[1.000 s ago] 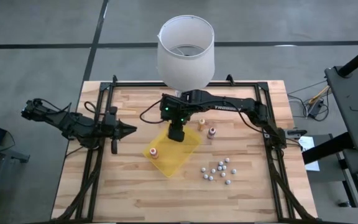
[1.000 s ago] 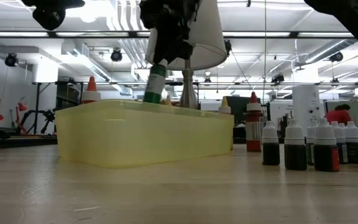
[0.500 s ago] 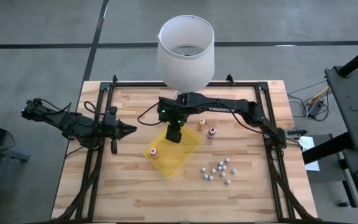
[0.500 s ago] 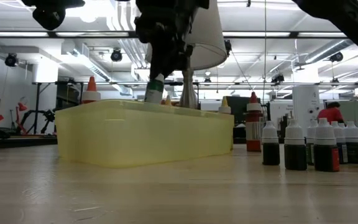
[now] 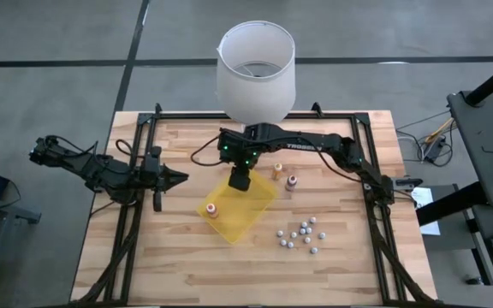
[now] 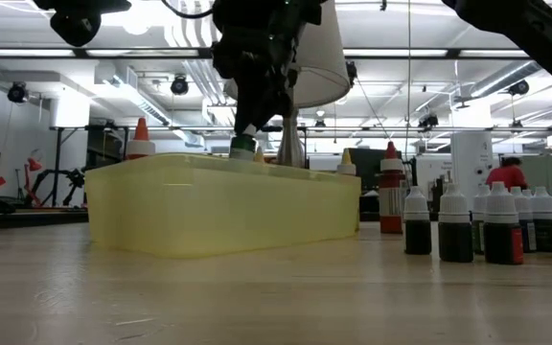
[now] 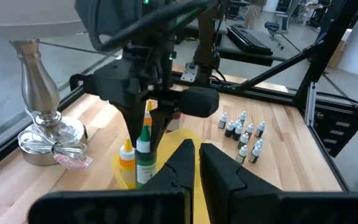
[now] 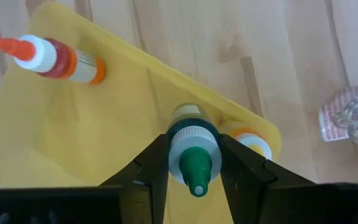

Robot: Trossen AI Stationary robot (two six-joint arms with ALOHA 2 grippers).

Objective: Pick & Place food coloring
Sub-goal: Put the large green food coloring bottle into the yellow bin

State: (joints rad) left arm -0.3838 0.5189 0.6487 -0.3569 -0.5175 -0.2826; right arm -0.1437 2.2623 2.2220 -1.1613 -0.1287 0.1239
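Currently, right end effector: grasping green-capped plastic bottle in translucent yellow tray
Left end effector: clenched, empty, left of surface

right gripper — green-capped bottle, yellow tray

Grey floor; ceiling strip lights; white lampshade behind wooden table.

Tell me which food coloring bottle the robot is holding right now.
The green-capped bottle, clamped in the right gripper over the yellow tray. The orange-tipped bottle and the yellow-capped one stand free in the tray.
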